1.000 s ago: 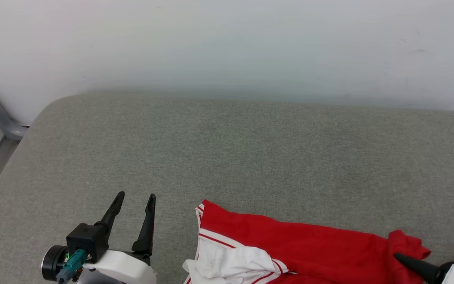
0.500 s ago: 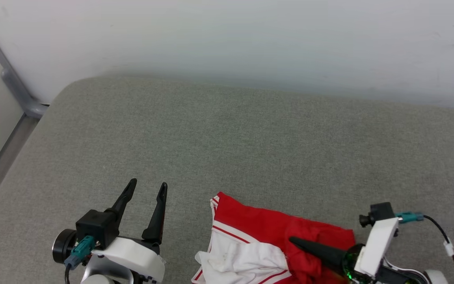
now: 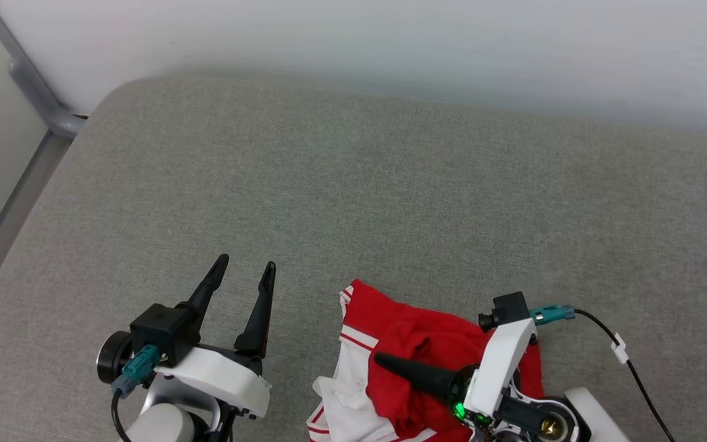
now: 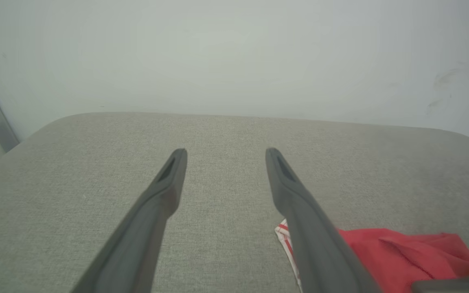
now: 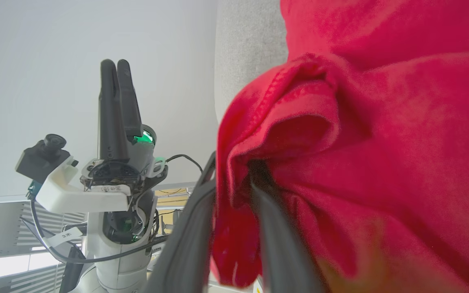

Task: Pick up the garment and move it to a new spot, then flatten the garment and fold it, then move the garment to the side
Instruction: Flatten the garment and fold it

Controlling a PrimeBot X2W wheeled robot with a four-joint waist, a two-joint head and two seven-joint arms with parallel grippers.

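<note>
Left gripper (image 3: 246, 265): long dark fingers spread wide, empty, over grey woven cushion (image 3: 390, 184). Right gripper (image 3: 384, 361): tips buried in cloth, opening on a fold of bright red white-sleeved jersey garment (image 3: 418, 334), which lies bunched at the cushion's near edge.

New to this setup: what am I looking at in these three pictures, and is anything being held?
It is a two-armed robot. The head view looks down from its head at a grey padded surface against a pale wall. Each other view comes from a camera on one wrist, looking along that gripper's two dark fingers. The left gripper is open and holds nothing. The right gripper is opening on the garment, a bunched red shirt with white, red-striped parts; the right wrist view shows red cloth still between its fingers.
</note>
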